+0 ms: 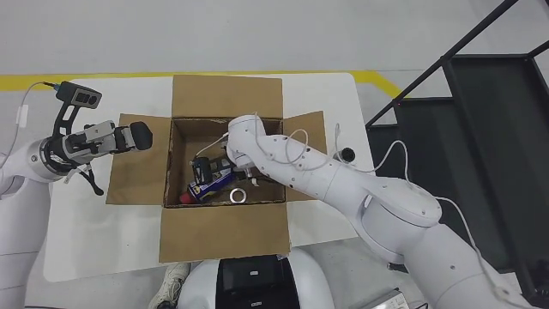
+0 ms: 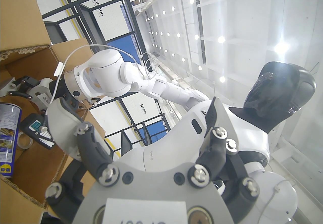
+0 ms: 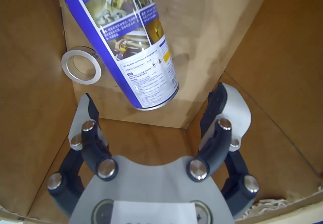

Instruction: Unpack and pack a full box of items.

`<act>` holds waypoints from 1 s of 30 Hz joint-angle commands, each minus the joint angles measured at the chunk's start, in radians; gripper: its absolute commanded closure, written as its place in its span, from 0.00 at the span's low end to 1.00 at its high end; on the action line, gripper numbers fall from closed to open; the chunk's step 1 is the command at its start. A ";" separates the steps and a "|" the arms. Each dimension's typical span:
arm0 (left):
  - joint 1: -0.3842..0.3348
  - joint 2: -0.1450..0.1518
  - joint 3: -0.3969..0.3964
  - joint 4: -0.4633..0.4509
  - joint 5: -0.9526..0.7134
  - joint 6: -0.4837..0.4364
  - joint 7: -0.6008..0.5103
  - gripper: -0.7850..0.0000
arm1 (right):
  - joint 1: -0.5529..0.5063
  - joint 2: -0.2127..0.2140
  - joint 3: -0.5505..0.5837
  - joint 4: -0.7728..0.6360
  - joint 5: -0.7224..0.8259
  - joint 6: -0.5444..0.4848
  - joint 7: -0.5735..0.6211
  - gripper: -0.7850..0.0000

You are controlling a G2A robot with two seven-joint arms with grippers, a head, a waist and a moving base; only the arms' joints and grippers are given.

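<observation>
Brown cardboard box (image 1: 225, 233), all four flaps folded out, sits in the middle of the top view on the white bench (image 1: 326, 94), and everything I can count is inside it except a dark round item on the bench just to its right. A blue spray can with a red cap (image 1: 210, 190) lies slanted across the floor toward the lower left corner. A small silver metal ring (image 1: 237, 195) is just beside it, and the black gadget with a teal patch (image 2: 37, 131) near both is my right wrist camera. My right pincer (image 3: 153, 99) is down inside the box, spread wide and holding nothing. The can's bottom end sits just ahead of the gap, and neither finger touches it. In the right wrist view the ring rests against the can's side, at the foot of the box wall. My left pincer (image 1: 137, 137) hangs at the left of the top view over the left flap, also open and empty, and looks across at the other arm. My reading is that the work is at the can. Since these two items are in the box and neither pincer carries anything, I cannot tell whether I am partway through emptying or nearly done refilling. If I am unpacking, at least the can and ring are left to lift out, and all of the repacking comes after. If I am packing, the dark round item on the bench is still to go in.
</observation>
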 commanded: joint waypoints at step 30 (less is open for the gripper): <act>0.000 0.000 0.000 0.000 0.000 0.000 0.000 0.00 | 0.079 -0.139 -0.029 0.170 -0.053 -0.160 -0.135 0.00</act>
